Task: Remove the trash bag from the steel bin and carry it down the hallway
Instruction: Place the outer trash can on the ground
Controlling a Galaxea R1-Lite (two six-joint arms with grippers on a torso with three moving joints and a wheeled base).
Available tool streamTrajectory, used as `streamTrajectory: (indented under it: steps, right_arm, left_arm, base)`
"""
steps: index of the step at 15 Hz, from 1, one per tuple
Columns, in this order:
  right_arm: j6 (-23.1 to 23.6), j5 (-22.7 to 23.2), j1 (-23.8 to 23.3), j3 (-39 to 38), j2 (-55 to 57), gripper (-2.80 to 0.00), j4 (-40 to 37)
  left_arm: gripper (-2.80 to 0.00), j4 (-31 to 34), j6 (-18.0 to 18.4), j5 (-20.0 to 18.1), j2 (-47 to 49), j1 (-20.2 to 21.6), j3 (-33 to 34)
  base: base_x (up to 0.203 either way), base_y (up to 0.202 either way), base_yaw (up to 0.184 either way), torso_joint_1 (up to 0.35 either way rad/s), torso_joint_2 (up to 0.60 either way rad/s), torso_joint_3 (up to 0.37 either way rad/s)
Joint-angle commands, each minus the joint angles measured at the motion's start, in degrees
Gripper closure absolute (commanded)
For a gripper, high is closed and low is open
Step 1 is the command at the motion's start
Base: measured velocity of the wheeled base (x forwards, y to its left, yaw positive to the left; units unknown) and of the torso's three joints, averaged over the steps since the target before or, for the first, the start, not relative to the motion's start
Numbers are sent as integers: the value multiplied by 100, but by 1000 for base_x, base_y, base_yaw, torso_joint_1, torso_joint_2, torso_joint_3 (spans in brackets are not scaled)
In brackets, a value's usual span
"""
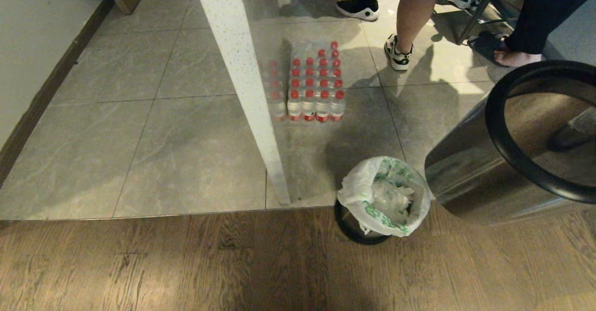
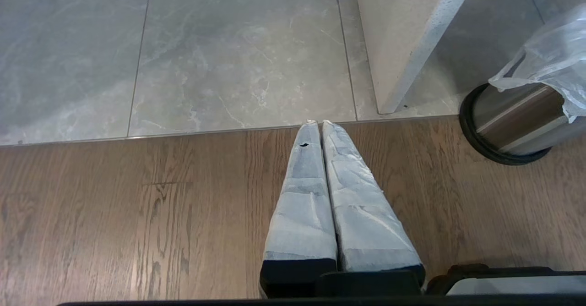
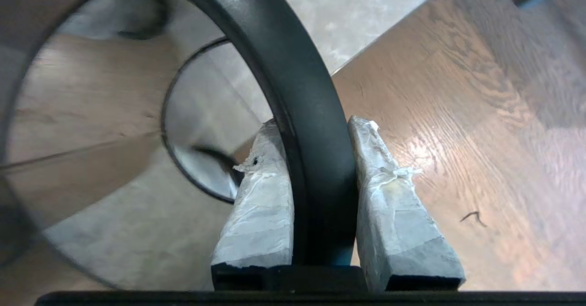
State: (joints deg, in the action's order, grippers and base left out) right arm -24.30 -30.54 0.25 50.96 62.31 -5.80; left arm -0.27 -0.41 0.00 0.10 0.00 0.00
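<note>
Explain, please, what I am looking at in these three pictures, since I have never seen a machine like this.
This is a wheeled robot with two arms, each ending in a two-fingered gripper. The wide picture comes from its head camera, looking down at the floor; the other two come from cameras on its wrists. The right gripper is clamped on the black rim of an empty steel bin, which it holds tilted off the floor. The left gripper is shut and holds nothing. On the wooden floor stands a smaller bin lined with a white trash bag printed in green. Behind it are a white post, a pack of bottles and people's legs.
</note>
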Motion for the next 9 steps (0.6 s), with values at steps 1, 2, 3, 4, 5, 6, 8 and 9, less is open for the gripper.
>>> streamTrajectory:
  steps: [1, 2, 3, 4, 5, 6, 8, 9]
  right_arm:
    - [-78, -1, -608, 207, 718, 0, 12]
    - [-123, 76, -898, 328, 1023, 0, 72]
    - [-161, 172, -1203, 405, 1323, 0, 164]
    - [-199, 292, -1576, 488, 1648, 0, 340]
    - [-218, 474, -1819, 557, 1969, 0, 550]
    - [-224, 674, -1986, 593, 2248, 0, 742]
    - [-253, 1019, -2120, 618, 2797, 0, 1140]
    - [-276, 1142, -2148, 628, 3044, 0, 1309]
  left_arm:
    - [0, 0, -3, 0, -1, 0, 0]
    - [0, 0, -3, 0, -1, 0, 0]
    - [0, 0, -3, 0, -1, 0, 0]
    - [0, -4, -3, 0, -1, 0, 0]
    - [0, 0, -3, 0, -1, 0, 0]
    - [0, 0, -3, 0, -1, 0, 0]
    - [0, 0, -3, 0, -1, 0, 0]
    - [0, 0, -3, 0, -1, 0, 0]
  base:
    - [0, 0, 0, 0, 0, 0]
    - [0, 0, 0, 0, 0, 0]
    - [0, 0, 0, 0, 0, 0]
    - [0, 0, 0, 0, 0, 0]
    - [0, 0, 0, 0, 0, 0]
    - [0, 0, 0, 0, 0, 0]
    - [0, 0, 0, 0, 0, 0]
    - [0, 0, 0, 0, 0, 0]
